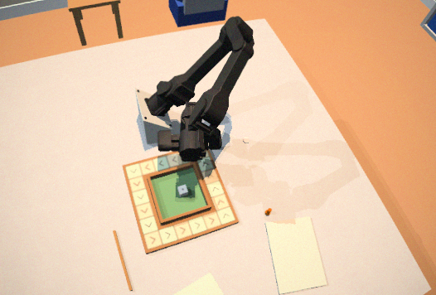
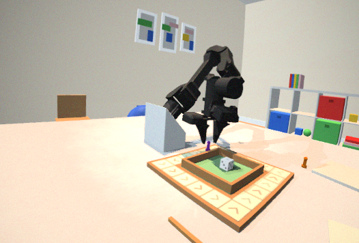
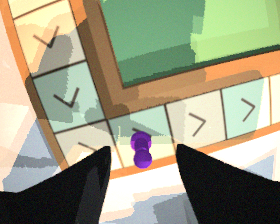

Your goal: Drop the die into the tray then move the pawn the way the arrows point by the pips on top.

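The white die [image 1: 182, 190] [image 2: 226, 164] lies in the green-floored tray [image 1: 186, 215] [image 2: 208, 177] [image 3: 165, 88], with a single pip on its top face. The purple pawn [image 2: 207, 146] [image 3: 142, 150] stands upright on a square of the board [image 1: 182, 230] [image 2: 199, 188] [image 3: 197, 120], near a corner on the side toward the arm's base. My gripper [image 2: 209, 143] [image 3: 144, 152] is partly open and empty, pointing down just above the pawn. In the wrist view the pawn shows between the fingertips, with a gap on each side. In the top view the arm hides the pawn and the fingertips.
A small orange pawn [image 1: 268, 211] [image 2: 304, 162] stands on the table beside the board, near a pale sheet [image 1: 296, 256] [image 2: 341, 175]. An orange stick [image 1: 123, 261] [image 2: 184, 229] lies on the board's other side. A grey angled block [image 1: 153, 132] [image 2: 164, 130] stands close behind the board.
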`<control>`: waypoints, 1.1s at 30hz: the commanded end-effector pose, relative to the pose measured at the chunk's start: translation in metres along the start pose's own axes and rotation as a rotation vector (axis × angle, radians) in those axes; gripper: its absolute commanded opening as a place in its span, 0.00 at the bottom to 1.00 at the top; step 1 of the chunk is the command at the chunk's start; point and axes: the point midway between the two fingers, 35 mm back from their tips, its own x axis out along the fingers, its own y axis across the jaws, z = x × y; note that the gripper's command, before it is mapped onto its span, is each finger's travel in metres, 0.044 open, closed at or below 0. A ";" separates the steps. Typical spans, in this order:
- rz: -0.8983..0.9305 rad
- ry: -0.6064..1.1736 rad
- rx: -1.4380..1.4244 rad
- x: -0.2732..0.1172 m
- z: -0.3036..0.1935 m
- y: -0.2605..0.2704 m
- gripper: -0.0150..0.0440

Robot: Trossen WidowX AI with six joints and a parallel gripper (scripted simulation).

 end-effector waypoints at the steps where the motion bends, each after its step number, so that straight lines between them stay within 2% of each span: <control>1: 0.005 0.007 0.005 0.007 -0.003 0.000 0.59; 10: 0.009 0.008 0.005 0.019 -0.004 0.001 0.59; 15: 0.009 0.008 0.005 0.019 -0.004 0.001 0.37; 25: 0.009 0.008 0.005 0.019 -0.004 0.001 0.26; 33: -0.008 -0.001 0.008 -0.003 0.003 -0.002 0.25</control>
